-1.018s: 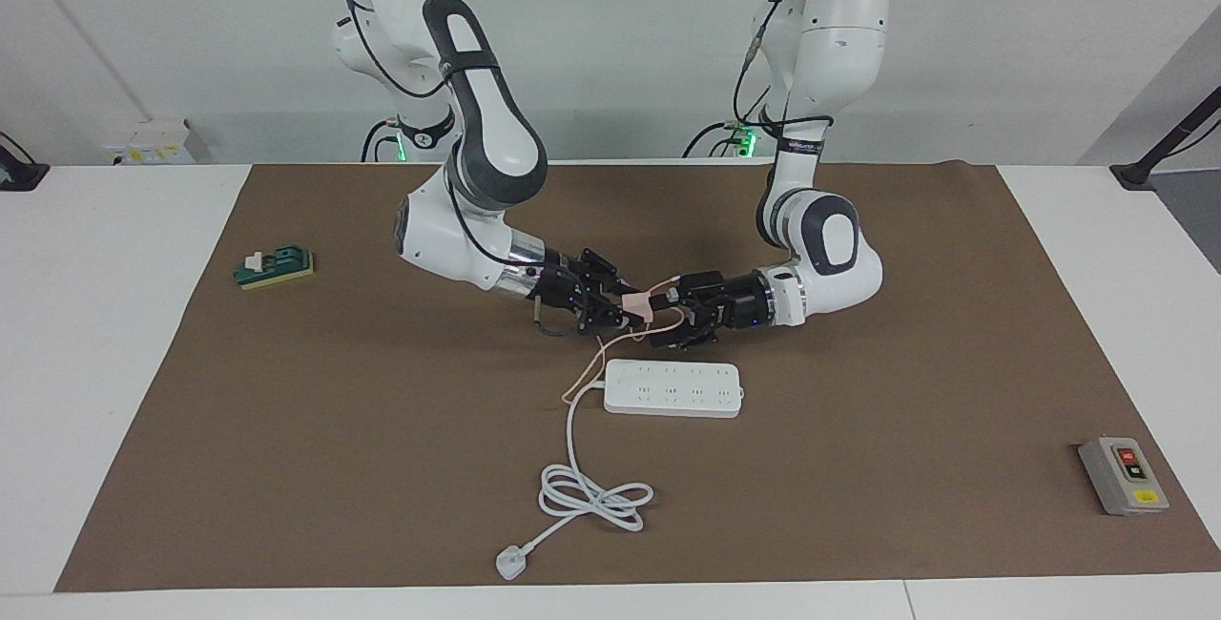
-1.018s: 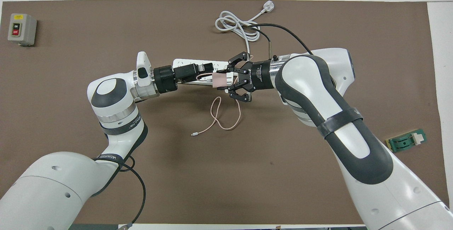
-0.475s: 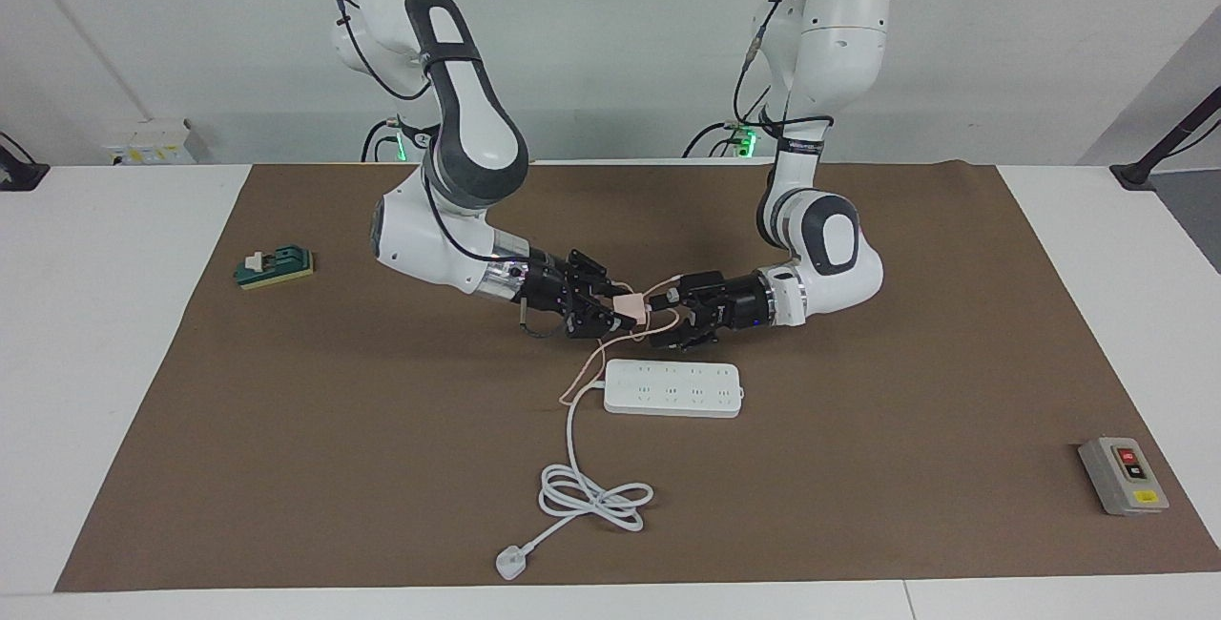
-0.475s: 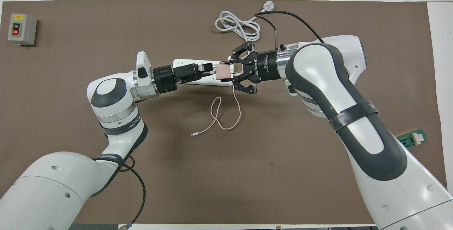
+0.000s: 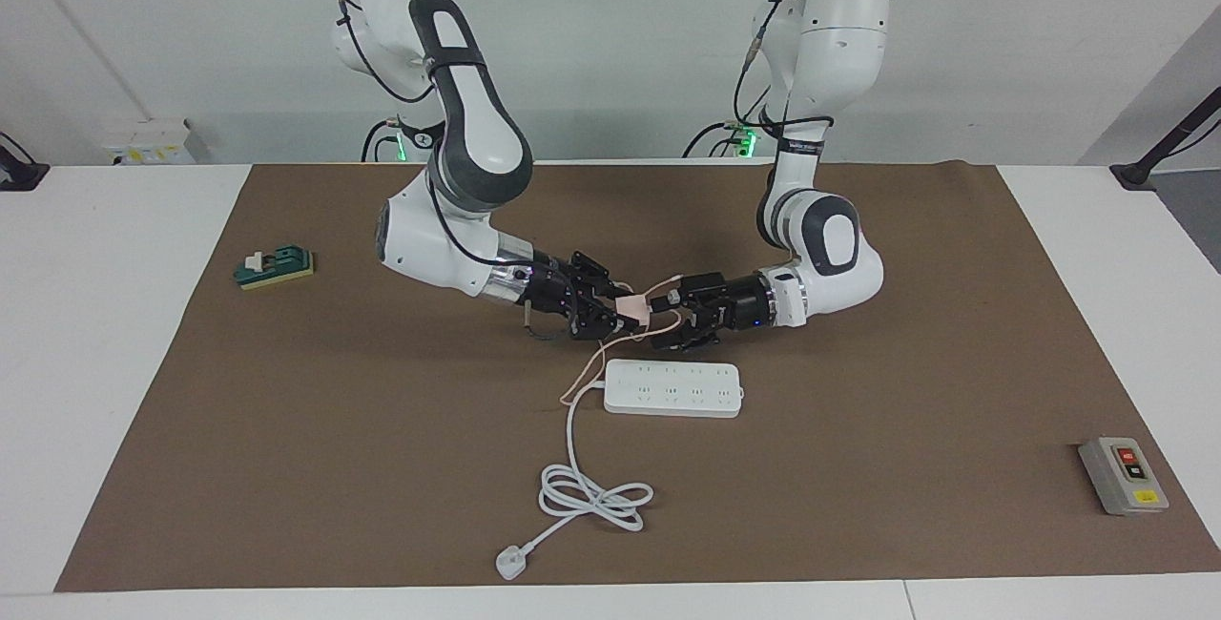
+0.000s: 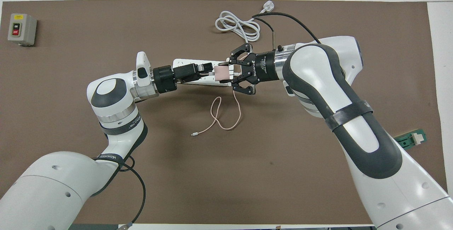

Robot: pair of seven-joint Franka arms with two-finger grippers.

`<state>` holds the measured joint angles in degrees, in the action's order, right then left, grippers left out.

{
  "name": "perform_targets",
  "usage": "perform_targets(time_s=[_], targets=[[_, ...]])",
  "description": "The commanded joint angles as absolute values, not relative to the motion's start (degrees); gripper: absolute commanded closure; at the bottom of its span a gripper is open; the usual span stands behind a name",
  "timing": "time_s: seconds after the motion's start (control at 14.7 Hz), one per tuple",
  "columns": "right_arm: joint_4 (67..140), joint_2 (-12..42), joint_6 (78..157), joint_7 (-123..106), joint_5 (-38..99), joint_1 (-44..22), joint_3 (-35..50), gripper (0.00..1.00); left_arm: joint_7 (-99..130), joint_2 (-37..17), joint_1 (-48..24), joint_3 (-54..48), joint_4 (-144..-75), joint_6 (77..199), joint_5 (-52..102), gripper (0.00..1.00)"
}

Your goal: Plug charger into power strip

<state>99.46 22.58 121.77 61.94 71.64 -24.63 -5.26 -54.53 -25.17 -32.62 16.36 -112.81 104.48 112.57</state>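
The pale pink charger (image 5: pixel 632 304) (image 6: pixel 222 74) hangs in the air between my two grippers, just above the robots' side of the power strip (image 5: pixel 673 387) (image 6: pixel 182 62). My right gripper (image 5: pixel 625 310) (image 6: pixel 228 73) is shut on the charger. My left gripper (image 5: pixel 663 310) (image 6: pixel 210 71) meets the charger from the left arm's end of the table. The thin pink cable (image 5: pixel 582 380) (image 6: pixel 226 127) drops from the charger and loops on the mat nearer to the robots. The arms hide most of the strip in the overhead view.
The strip's thick white cord (image 5: pixel 591 496) (image 6: pixel 237 24) coils farther from the robots and ends in a white plug (image 5: pixel 511 563) (image 6: pixel 268 6). A grey button box (image 5: pixel 1123 475) (image 6: pixel 21 29) sits toward the left arm's end. A small green part (image 5: pixel 275 267) (image 6: pixel 410 139) lies toward the right arm's end.
My right gripper has carried the charger a little away from the robots. The left arm has hardly moved.
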Motion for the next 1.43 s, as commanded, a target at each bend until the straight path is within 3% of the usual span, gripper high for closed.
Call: perform_targets(time_s=[0.0,0.81,1.36], targets=[[98.6,23.4,122.0,60.7,70.6,-24.6,-5.1,1.0,-55.8,-25.6,-33.0,16.6,-112.7,104.9,113.4,0.0],[98.6,23.5,122.0,60.7,70.6,-24.5,-5.1,1.0,-56.2,-21.2,-35.7,18.2,-117.5,105.3,113.0,0.0],[98.7,23.5,122.0,60.6,70.7,-24.4,-5.1,1.0,-55.5,-20.9,-36.0,18.3,-117.1,105.1,113.1,0.0]])
